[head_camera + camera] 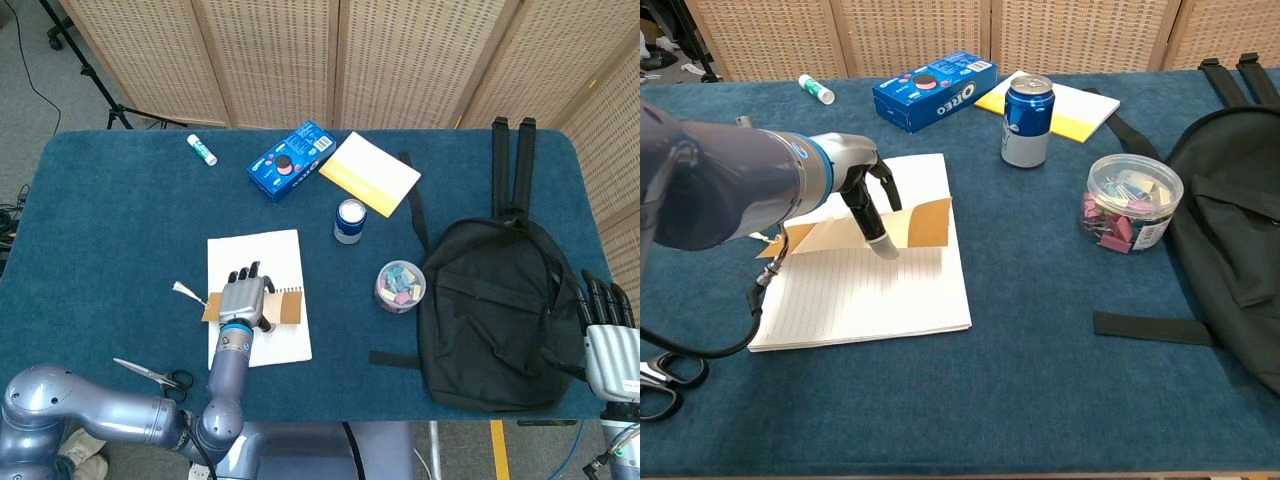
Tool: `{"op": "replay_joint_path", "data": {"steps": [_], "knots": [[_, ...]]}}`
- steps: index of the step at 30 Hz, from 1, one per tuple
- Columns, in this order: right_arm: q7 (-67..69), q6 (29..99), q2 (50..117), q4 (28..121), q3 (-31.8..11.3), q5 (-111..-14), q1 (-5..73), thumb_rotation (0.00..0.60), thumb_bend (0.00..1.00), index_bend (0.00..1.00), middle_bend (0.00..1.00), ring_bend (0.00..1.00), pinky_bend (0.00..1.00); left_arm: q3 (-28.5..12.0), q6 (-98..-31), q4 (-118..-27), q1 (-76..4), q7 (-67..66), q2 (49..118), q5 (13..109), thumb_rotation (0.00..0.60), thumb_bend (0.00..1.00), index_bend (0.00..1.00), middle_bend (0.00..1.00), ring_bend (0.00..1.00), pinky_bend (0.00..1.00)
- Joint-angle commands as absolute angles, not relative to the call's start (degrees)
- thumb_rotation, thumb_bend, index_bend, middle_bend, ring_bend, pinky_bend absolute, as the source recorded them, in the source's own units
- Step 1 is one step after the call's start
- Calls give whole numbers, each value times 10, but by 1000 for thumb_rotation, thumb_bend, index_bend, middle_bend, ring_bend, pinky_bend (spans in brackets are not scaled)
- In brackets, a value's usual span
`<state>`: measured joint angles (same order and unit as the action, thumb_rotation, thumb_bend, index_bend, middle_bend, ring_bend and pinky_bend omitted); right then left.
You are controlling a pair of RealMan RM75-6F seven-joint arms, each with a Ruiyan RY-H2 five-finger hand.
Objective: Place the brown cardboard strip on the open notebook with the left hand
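Note:
The open notebook (258, 258) (870, 300) lies with its white lined page up, left of the table's middle. Across its lower half sits the brown cardboard strip (291, 307) (926, 222), its left end sticking out past the notebook's edge. My left hand (243, 295) (865, 200) covers the middle of the strip and grips it, fingers in front and behind; in the chest view the strip stands tilted over the page. My right hand (608, 335) hangs at the table's right edge beside the backpack, fingers straight and apart, holding nothing.
A black backpack (500, 310) (1240, 200) fills the right side. A clear tub of clips (401, 286) (1133, 202) and a blue can (350, 220) (1026, 120) stand right of the notebook. An Oreo box (290, 160), a yellow pad (370, 172), a glue stick (201, 149) and scissors (150, 373) lie around.

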<state>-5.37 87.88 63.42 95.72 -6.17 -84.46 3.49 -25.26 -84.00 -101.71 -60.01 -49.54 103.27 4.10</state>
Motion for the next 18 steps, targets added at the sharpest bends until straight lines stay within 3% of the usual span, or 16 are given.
{"op": "replay_joint_path", "data": {"steps": [1,13,18], "knots": [[-55,879,634,957,-62,-844,35,600,0,0,0,0,0,-253,-798,-1028,-576,-454,1022,74,600,116,12,0,0,0],[-62,875,638,957,-60,-844,36,600,0,0,0,0,0,-241,-764,-1052,-552,-439,990,92,600,92,0,0,0,0],[-62,874,638,957,-60,-844,37,600,0,0,0,0,0,-210,-738,-1078,-534,-435,952,137,600,94,0,0,0,0]]}}
